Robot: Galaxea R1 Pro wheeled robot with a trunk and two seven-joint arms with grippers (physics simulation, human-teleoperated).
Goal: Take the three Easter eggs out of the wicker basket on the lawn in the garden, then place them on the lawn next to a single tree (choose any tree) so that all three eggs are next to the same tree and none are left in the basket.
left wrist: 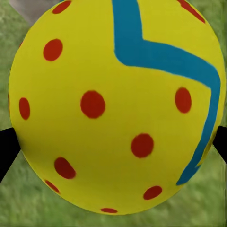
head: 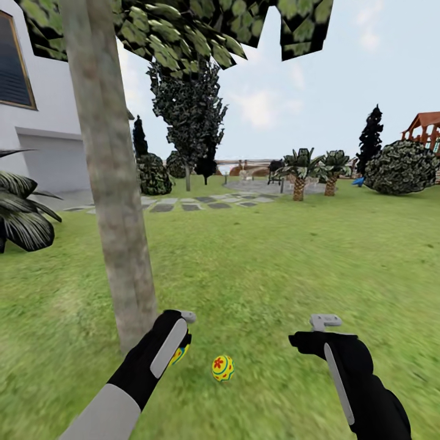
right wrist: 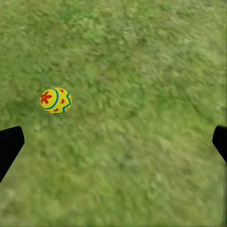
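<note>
Lawn (head: 275, 269): unlettered egg (head: 222, 368) beside tree (head: 113, 201).

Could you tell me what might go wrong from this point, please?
The left gripper holds an egg above the lawn beside the tree; released from there, it may roll off or knock the egg on the grass. The wide-open right gripper carries nothing, so a third egg may remain.

One yellow egg (head: 222, 368) with blue-green bands and a red flower mark lies on the lawn (head: 275, 263), near the grey-brown tree trunk (head: 113, 183). A second, red-dotted egg (left wrist: 113, 109) sits between my left gripper's (head: 182, 351) fingers.
</note>
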